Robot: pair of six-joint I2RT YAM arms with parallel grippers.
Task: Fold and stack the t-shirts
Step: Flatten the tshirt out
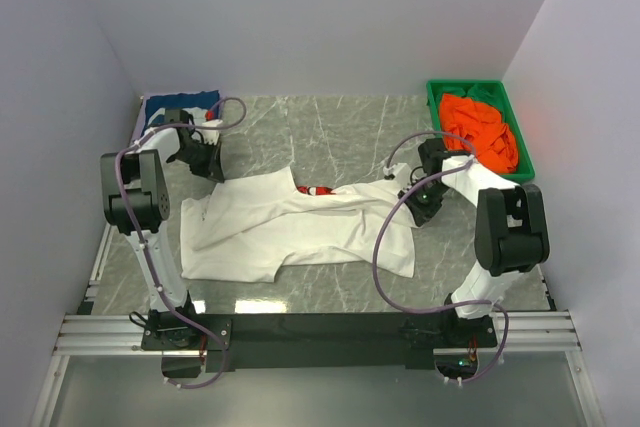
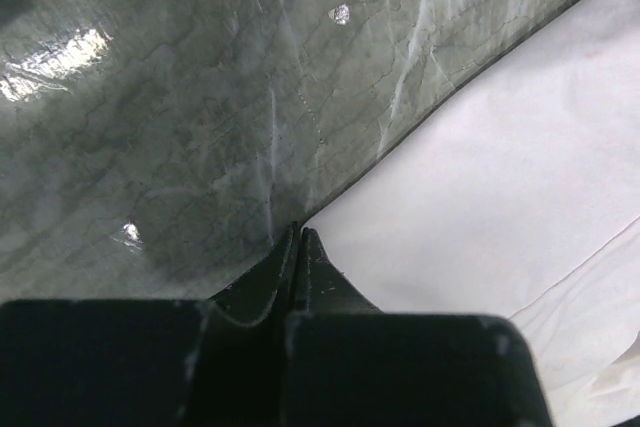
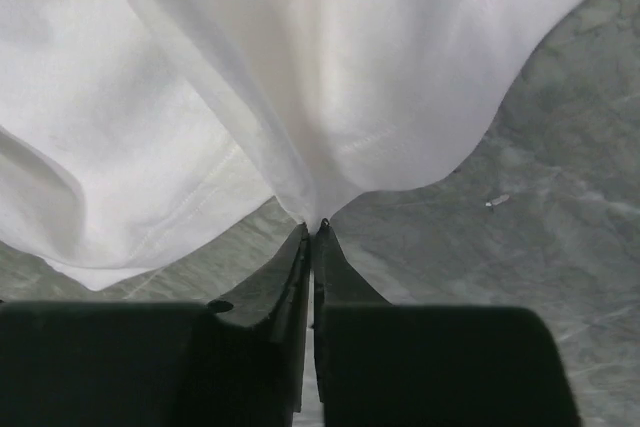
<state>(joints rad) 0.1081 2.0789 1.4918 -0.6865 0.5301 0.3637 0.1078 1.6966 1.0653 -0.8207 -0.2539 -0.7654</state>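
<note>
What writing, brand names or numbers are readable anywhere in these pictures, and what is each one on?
No text can be read in any view.
White t-shirt: a small red mark near its upper edge, too small to read.
Navy t-shirt: no print legible from the top view.
Wrist views: only bare white cloth and the marbled table, no lettering.
</note>
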